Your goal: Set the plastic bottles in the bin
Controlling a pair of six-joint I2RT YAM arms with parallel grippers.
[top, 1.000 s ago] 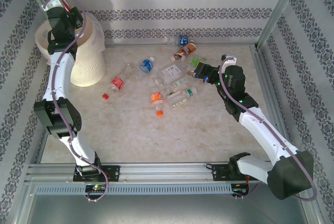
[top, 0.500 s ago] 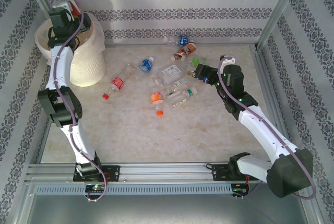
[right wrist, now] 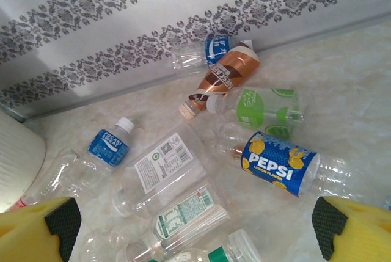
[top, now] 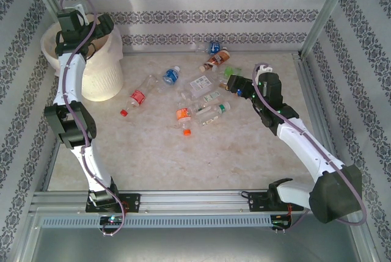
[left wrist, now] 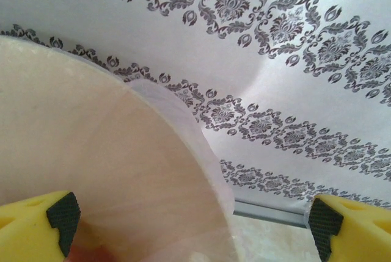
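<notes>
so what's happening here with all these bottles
A two-armed robot is clearing plastic bottles off the table into the bin. The left fingers are spread open over the bin's mouth with nothing between them. The right fingers are open too, hovering over the loose pile near the Pepsi bottle, gripping nothing. Many bottles lie on the table.

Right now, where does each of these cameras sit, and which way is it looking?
Top external: above and behind, looking down on the table; left arm and right arm show, bases nearest.
Left wrist: on the left wrist, facing the bin and the patterned wall; the left gripper, open, frames the bottom corners.
Right wrist: on the right wrist, looking down at the plastic bottles; the right gripper, open, frames the bottom corners.
Shared: top and right wrist both catch the brown bottle.
</notes>
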